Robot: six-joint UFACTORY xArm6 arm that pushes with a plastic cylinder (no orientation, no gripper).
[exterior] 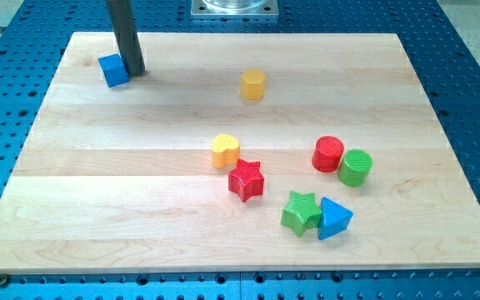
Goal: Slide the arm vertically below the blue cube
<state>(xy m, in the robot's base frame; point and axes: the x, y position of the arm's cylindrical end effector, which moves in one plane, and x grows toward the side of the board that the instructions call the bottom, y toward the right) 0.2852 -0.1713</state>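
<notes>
The blue cube [113, 71] sits near the board's top left corner. My tip [136, 71] rests on the board right beside the cube's right side, touching or almost touching it. The dark rod rises from there out of the view's top.
A yellow hexagonal block stands at top centre. A yellow heart [225, 151] and a red star [246, 179] sit mid-board. A red cylinder [327, 154], green cylinder [356, 167], green star [301, 212] and blue triangle [333, 218] lie at lower right. The wooden board [140, 208] lies on a blue perforated table.
</notes>
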